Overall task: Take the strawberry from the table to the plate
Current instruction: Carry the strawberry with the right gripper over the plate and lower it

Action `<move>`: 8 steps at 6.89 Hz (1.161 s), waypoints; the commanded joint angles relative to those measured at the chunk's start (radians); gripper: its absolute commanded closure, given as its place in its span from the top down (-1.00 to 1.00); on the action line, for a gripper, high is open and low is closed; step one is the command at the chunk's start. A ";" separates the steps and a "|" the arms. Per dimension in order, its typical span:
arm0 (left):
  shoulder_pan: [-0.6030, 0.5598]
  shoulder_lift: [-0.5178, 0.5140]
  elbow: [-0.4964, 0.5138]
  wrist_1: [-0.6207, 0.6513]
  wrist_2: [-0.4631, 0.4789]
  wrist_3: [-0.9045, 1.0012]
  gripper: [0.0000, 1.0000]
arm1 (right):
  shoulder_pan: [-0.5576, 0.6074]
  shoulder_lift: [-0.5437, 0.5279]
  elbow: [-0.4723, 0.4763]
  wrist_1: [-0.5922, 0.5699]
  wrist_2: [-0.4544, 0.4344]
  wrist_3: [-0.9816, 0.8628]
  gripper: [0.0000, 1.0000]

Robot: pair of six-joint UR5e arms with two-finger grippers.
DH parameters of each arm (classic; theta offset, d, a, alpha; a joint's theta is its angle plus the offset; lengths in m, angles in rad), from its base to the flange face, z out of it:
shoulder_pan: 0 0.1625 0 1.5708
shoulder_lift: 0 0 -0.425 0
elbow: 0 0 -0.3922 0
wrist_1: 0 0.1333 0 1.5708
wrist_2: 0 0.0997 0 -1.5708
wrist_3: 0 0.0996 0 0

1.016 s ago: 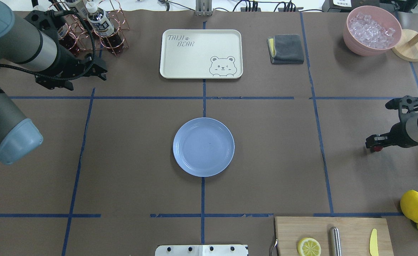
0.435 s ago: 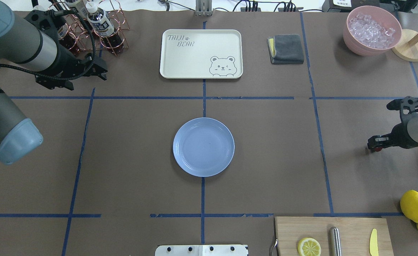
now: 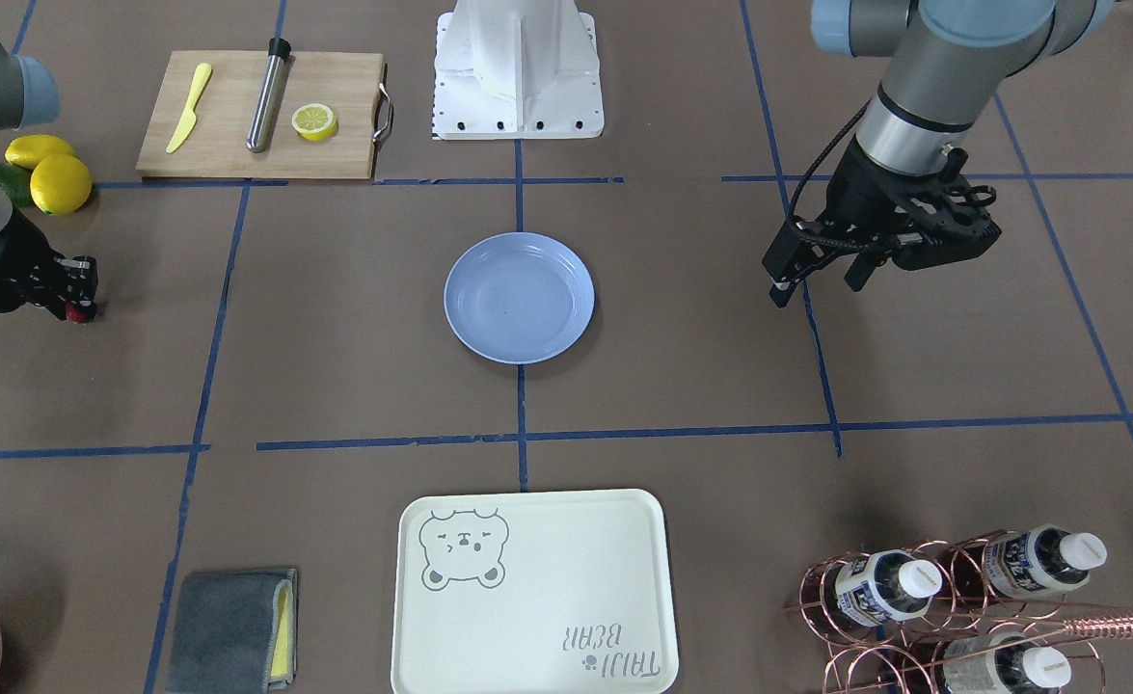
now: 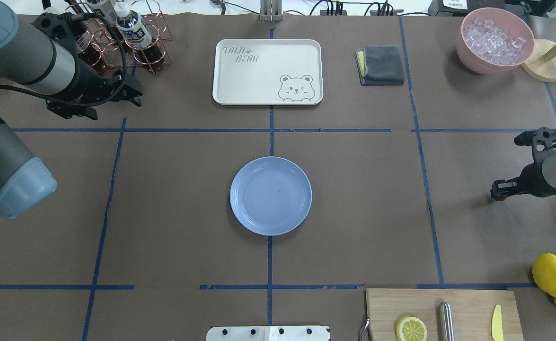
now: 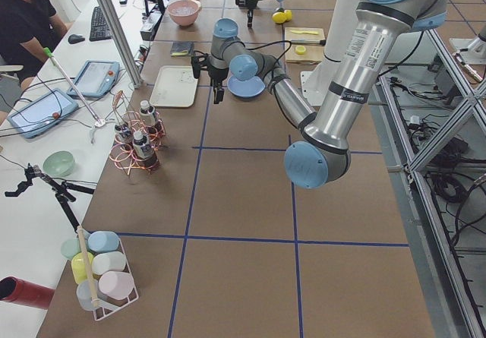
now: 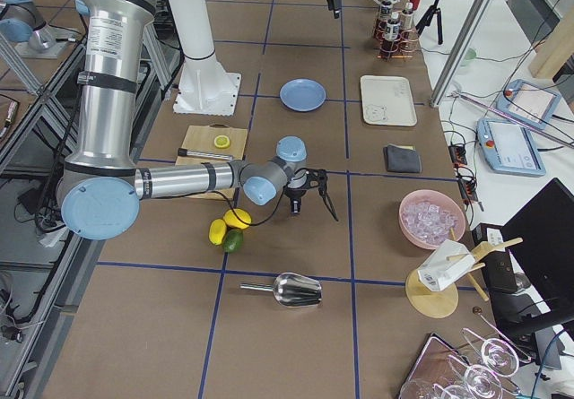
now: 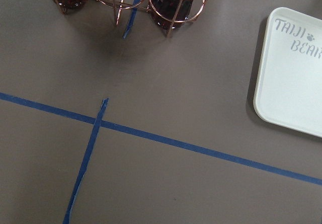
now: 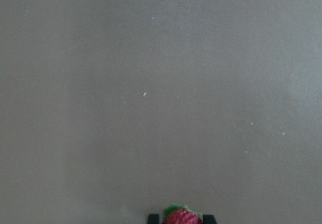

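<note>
Centre of table (image 4: 164,213): plate (image 4: 270,195), pale blue, glossy inner face in view from rim to rim. Beyond it, on the side far from the robot: tray (image 4: 267,71), cream, printed with bear and lettering. Far right corner in overhead view: pink bowl (image 4: 464,49) heaped with ice (image 4: 495,38). Far left corner: copper wire rack (image 3: 952,617) with bottles (image 3: 879,585) held in its rings, white caps showing. Near right edge: board (image 4: 472,308) carrying lemon half (image 4: 411,328), cut face up, beside metal rod (image 4: 445,321) and yellow knife (image 4: 496,322). Just right of board: whole lemons (image 4: 551,273), lying on table. Between tray and bowl: folded grey cloth (image 4: 382,65).

Strawberry (image 8: 181,217): pinched between the two fingers of right gripper (image 4: 496,192), low over table near its right edge, well apart from plate. Contact with table: cannot be told. In right wrist view, the leafy end and part of the red body visible at bottom edge, green top turned forward, away from camera, rest of body behind it cut off by frame. Long axis seemingly in line with fingers, though not fully shown. In overhead view, no more than a red speck at fingertips.

Left gripper (image 3: 815,280): fingers spread, hovering above table near rack, well apart from plate.
</note>
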 commanded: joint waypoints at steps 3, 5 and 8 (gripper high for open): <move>-0.042 0.052 -0.004 0.009 0.002 0.124 1.00 | 0.000 0.267 0.229 -0.394 0.030 0.064 -1.00; -0.098 0.115 -0.002 0.009 0.000 0.312 1.00 | -0.116 0.516 0.212 -0.566 0.029 0.205 -1.00; -0.171 0.199 0.013 0.006 0.000 0.584 1.00 | -0.317 0.803 -0.008 -0.595 -0.134 0.383 -1.00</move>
